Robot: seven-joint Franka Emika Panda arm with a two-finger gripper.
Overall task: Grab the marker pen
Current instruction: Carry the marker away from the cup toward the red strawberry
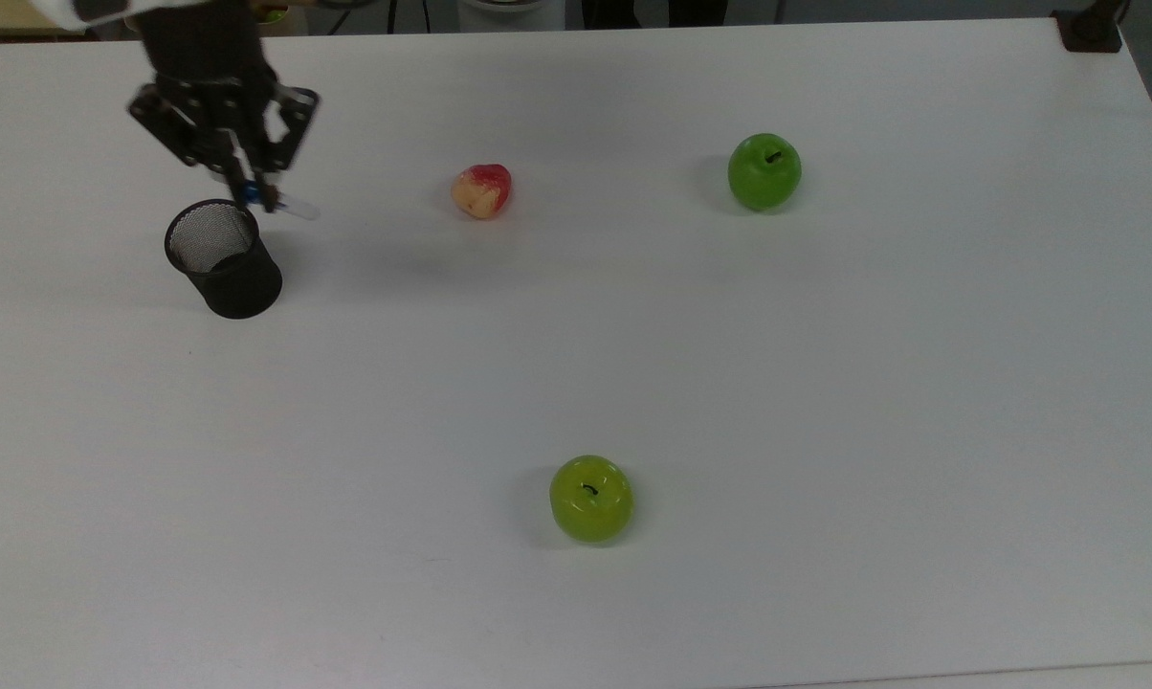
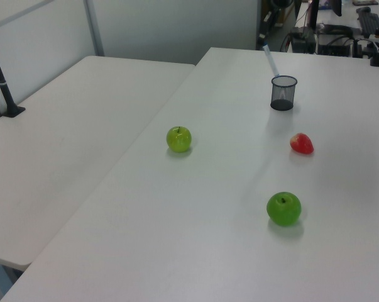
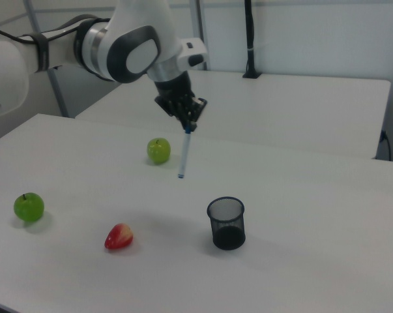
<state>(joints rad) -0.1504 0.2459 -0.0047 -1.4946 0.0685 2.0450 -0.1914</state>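
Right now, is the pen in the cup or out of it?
Out. The pen hangs in the air from the gripper, above and beside the black mesh cup, touching nothing else.

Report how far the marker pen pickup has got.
Done: the gripper is shut on the marker pen, which hangs in the air clear of the black mesh cup. In hand: carrying it above the table. Left: nothing of the take itself that I can see; the pen is out.
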